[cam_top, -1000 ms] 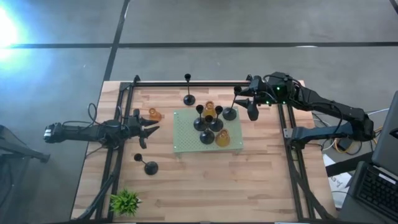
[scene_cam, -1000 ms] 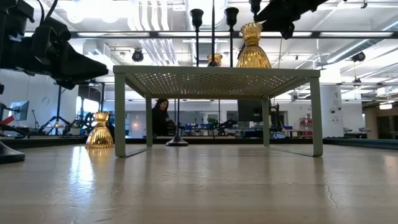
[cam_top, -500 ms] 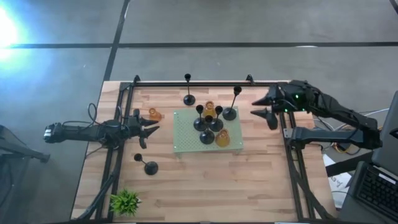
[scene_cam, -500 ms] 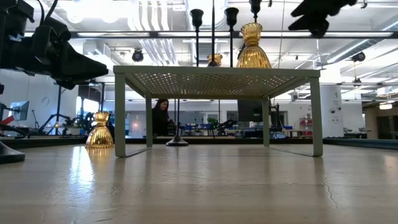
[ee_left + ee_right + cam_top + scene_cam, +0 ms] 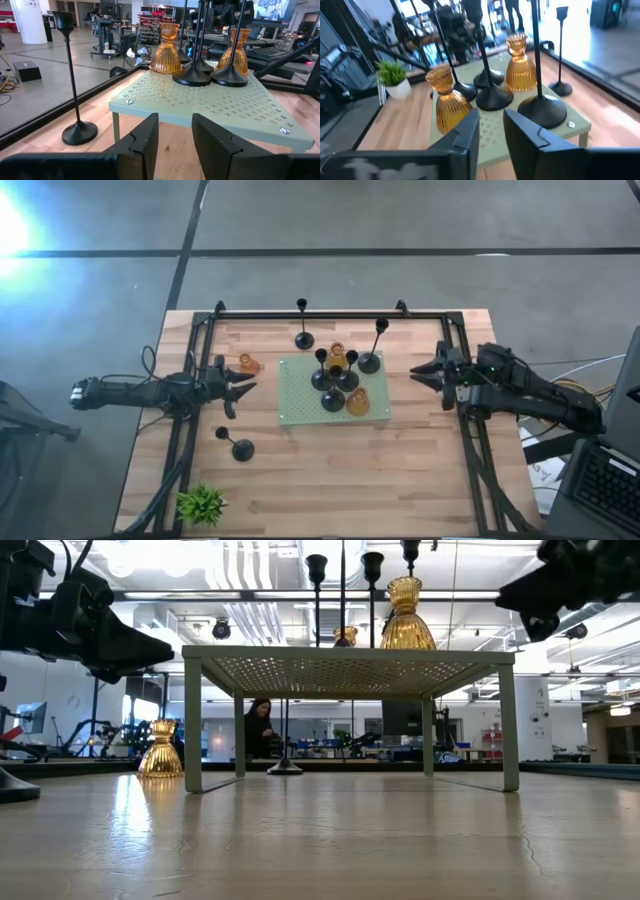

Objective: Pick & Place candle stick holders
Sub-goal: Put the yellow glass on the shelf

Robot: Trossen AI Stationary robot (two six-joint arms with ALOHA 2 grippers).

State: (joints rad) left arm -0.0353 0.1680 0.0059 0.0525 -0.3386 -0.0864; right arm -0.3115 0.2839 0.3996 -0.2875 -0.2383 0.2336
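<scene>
A pale green perforated stand (image 5: 300,405) sits mid-table and carries several black holders (image 5: 334,400) and two amber glass ones (image 5: 357,402), all standing on their bases. The black holder at its far right corner (image 5: 370,363) also shows in the right wrist view (image 5: 542,111). Off the stand, on the wood, are a black holder (image 5: 303,340) at the far side, another (image 5: 242,448) at the near left, and an amber one (image 5: 247,364). My left gripper (image 5: 240,389) is open and empty, left of the stand. My right gripper (image 5: 428,375) is closing and empty, right of the stand.
A small green plant (image 5: 202,504) stands at the table's near left corner. Black frame rails (image 5: 320,313) run along the far, left and right edges. In the low view the stand's legs (image 5: 192,725) lift it above the wood. Bare wood lies along the near side.
My right gripper has drawn back from beside the stem of the black holder at the stand's far right corner, going toward the table's right edge and nearer side and a little lower. That holder stays upright on the stand.
</scene>
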